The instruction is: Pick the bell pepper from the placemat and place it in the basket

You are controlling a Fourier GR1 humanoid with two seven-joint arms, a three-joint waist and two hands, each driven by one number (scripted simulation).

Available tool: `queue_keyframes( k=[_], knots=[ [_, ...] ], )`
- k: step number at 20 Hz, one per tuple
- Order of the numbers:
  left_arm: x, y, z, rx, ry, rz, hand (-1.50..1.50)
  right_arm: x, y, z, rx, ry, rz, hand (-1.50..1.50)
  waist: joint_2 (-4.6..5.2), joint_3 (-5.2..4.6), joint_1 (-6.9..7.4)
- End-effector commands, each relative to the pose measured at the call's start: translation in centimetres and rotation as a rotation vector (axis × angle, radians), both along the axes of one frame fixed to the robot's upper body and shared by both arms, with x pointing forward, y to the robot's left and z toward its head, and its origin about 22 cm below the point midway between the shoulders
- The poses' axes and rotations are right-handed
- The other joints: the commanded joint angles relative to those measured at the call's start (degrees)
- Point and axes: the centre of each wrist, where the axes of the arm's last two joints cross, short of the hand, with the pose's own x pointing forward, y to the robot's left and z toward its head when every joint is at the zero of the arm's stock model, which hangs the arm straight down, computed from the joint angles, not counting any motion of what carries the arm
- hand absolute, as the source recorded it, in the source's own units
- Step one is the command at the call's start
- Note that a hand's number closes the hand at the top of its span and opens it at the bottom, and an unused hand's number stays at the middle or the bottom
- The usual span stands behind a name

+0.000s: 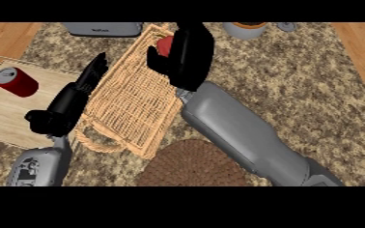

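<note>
We see the right hand over the far end of the woven basket, its fingers curled round the red bell pepper. Only a small patch of the pepper shows, between the thumb at the left and the fingers at the right, just under the basket's far rim; the rest is hidden by the hand. We cannot tell whether the pepper touches the basket's floor or hangs above it. The left hand shows at the view's left, beside the basket's left edge, fingers straight and together, pointing away from us and holding nothing. A round brown placemat lies near the lower edge, just beside the basket's near corner. A red can stands on a wooden board at the left.
</note>
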Motion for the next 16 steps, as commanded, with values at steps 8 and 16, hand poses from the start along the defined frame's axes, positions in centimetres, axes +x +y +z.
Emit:
queue_keyframes(
  k=[8, 16],
  knots=[
    [0.8, 0.6, 0.6, 0.004, 0.011, 0.021, 0.0, -0.4, 1.0, 1.5, 0.245, -0.057, 0.063, -1.5, -0.06, -0.02, -0.86],
    [-1.8, 1.7, -1.1, -0.009, 0.012, 0.043, 0.0, -0.6, -1.8, 3.5, 0.474, -0.009, 0.033, -1.5, -0.42, 0.0, -1.8]
  ],
)
